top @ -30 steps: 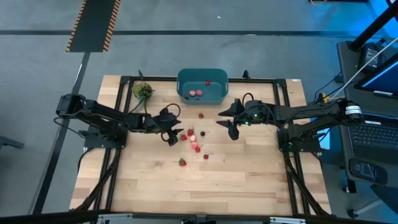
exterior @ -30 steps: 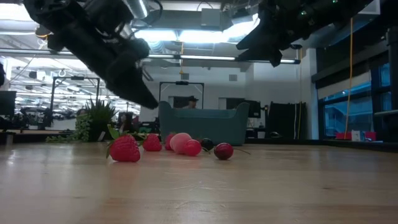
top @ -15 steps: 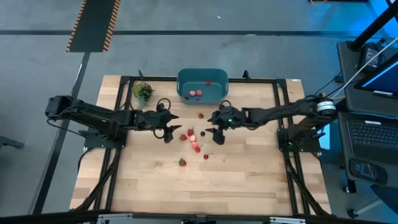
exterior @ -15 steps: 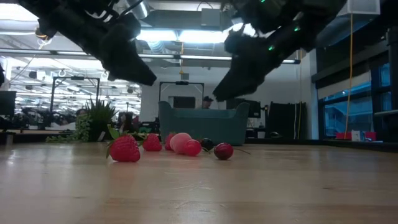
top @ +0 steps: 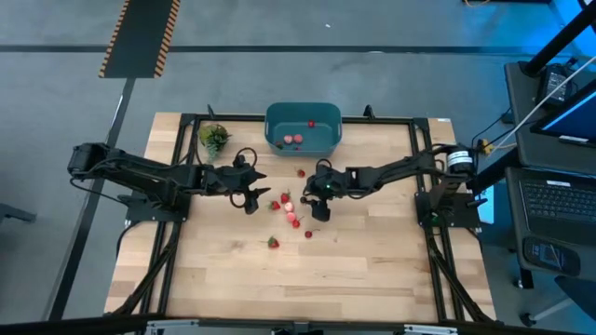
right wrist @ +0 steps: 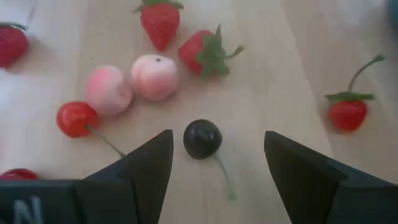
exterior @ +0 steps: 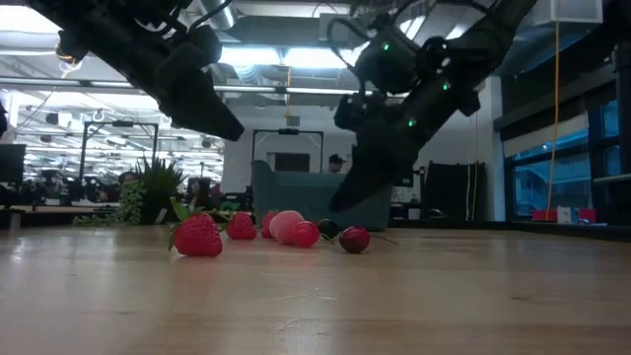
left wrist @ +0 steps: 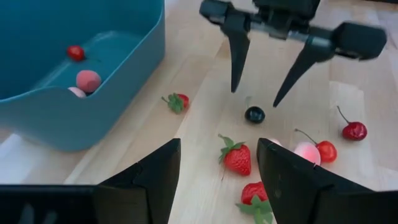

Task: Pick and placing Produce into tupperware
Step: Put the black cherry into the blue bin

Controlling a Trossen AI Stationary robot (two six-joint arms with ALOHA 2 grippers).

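The teal tupperware stands at the table's far middle with several small pieces of produce inside. More produce lies loose on the wood in front of it: strawberries, pink pieces and cherries. My right gripper is open, slanting down over a dark cherry. Its fingers stand on either side of the cherry without touching it. My left gripper is open and empty, hovering above the left side of the loose produce.
A green leafy bunch lies left of the tub. Single strawberries lie apart, one near the tub and one nearer the front. Bare wood fills the near half of the table.
My right gripper has come down from beside the tub toward the table's left and lowered over the dark cherry, tipping more steeply downward. My left gripper has risen a little from the strawberries, then kept still. No produce has moved.
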